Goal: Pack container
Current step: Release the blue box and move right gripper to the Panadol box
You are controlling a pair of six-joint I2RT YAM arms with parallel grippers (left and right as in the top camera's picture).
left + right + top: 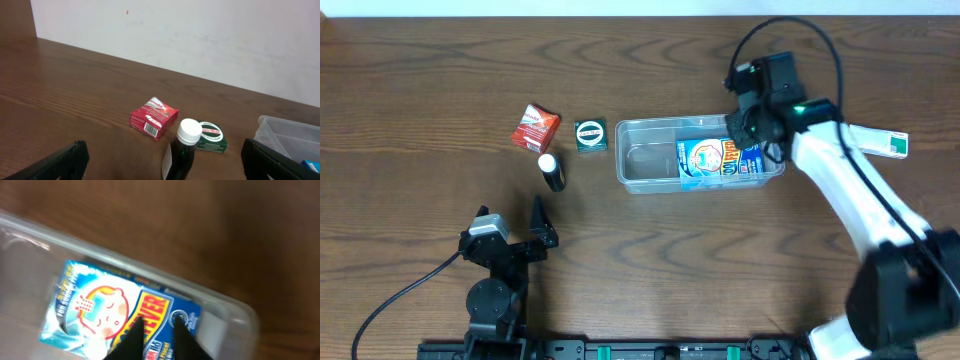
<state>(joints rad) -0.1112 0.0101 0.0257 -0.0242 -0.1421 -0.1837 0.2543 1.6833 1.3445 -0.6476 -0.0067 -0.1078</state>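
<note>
The clear plastic container [642, 172] lies in the middle of the table. A blue fever-patch packet [720, 160] lies flat in its right half. My right gripper [752, 126] hovers over the container's far right corner. In the right wrist view its fingertips [159, 322] stand a little apart well above the packet [95, 310], and nothing is gripped between them. The container's rim [235, 305] runs past them. My left gripper [510, 220] rests open near the front left. A dark bottle with a white cap [182, 150] stands between its wide-spread fingers, a little ahead of them.
Left of the container lie a red box [535, 127], a green box [590, 134] and the dark bottle [552, 172]. A white and green box [880, 142] lies at the right, partly under the right arm. The left wrist view shows the container's corner [285, 130].
</note>
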